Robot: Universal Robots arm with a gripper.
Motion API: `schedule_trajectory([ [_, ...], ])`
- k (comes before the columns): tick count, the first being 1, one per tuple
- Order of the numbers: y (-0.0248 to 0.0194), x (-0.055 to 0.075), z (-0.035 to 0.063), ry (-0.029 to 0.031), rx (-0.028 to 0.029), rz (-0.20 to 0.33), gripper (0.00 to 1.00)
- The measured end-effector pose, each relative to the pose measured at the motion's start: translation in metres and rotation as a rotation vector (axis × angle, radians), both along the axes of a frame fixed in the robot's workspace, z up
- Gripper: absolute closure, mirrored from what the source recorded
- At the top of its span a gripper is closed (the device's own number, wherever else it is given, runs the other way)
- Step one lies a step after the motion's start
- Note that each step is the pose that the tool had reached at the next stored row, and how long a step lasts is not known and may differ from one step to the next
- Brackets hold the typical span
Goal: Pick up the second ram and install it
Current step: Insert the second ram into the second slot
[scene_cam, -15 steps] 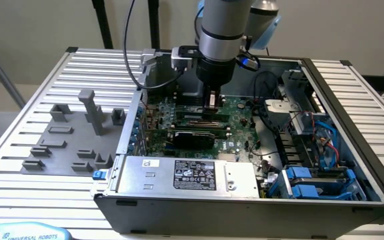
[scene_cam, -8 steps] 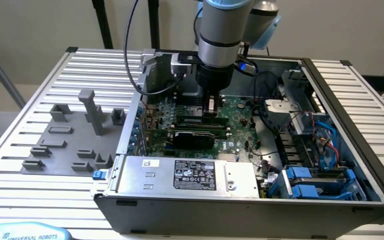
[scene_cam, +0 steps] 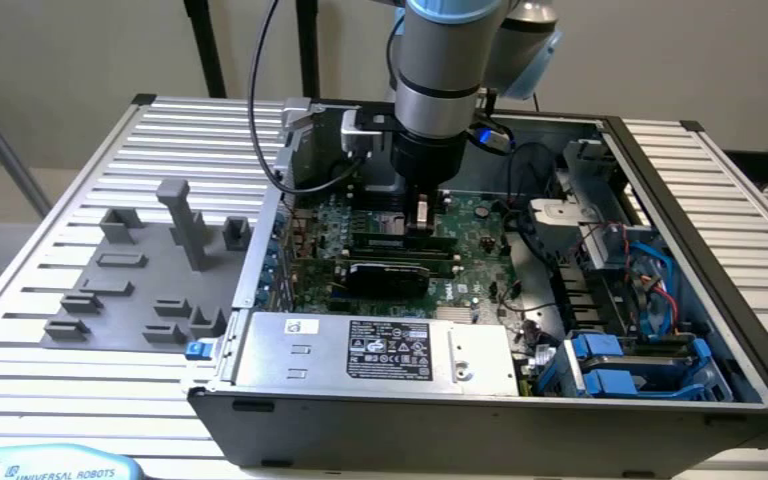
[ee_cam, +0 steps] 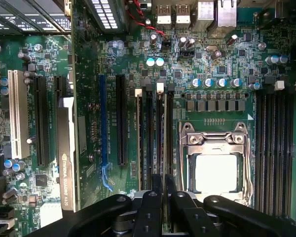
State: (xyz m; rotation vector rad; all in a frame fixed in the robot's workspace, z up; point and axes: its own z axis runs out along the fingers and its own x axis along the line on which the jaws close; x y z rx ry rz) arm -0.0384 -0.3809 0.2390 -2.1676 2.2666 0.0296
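My gripper (ee_cam: 162, 190) hangs low over the green motherboard (ee_cam: 222, 64), above the black memory slots (ee_cam: 149, 138) beside the CPU socket (ee_cam: 214, 170). Its two fingers (ee_cam: 154, 195) stand close together on the second ram (ee_cam: 162, 138). The stick is seen edge-on as a thin line running along one slot, up to a white latch (ee_cam: 160, 88). In the exterior view the gripper (scene_cam: 420, 228) reaches down inside the open computer case (scene_cam: 491, 400). A green stick (scene_cam: 404, 243) stands on edge directly beneath its fingertips.
A black graphics card (ee_cam: 66, 153) stands beside the slots, with more memory slots (ee_cam: 274, 148) on the CPU socket's other side. The silver power supply (scene_cam: 377, 350), blue drive bays (scene_cam: 624, 365) and loose cables (scene_cam: 531, 200) crowd the case. A grey fixture tray (scene_cam: 144, 280) lies at the exterior view's left.
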Motion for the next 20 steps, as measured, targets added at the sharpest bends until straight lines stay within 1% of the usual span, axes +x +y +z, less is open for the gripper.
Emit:
schedule_trajectory([
  [3, 0.0, 0.0, -0.0005, 0.0, 0.0001, 0.001, 0.87],
  [8, 0.0, -0.0001, -0.0016, 0.0007, -0.0002, 0.029, 0.87],
  [13, 0.0001, 0.0, -0.0027, 0.0043, 0.0003, 0.033, 0.87],
  [16, 0.0, 0.0, -0.0044, 0.0075, -0.0001, 0.033, 0.87],
  [18, 0.0, 0.0, -0.0047, 0.011, -0.0007, 0.033, 0.87],
  [20, 0.0, 0.0, -0.0051, 0.0119, -0.0008, 0.033, 0.87],
])
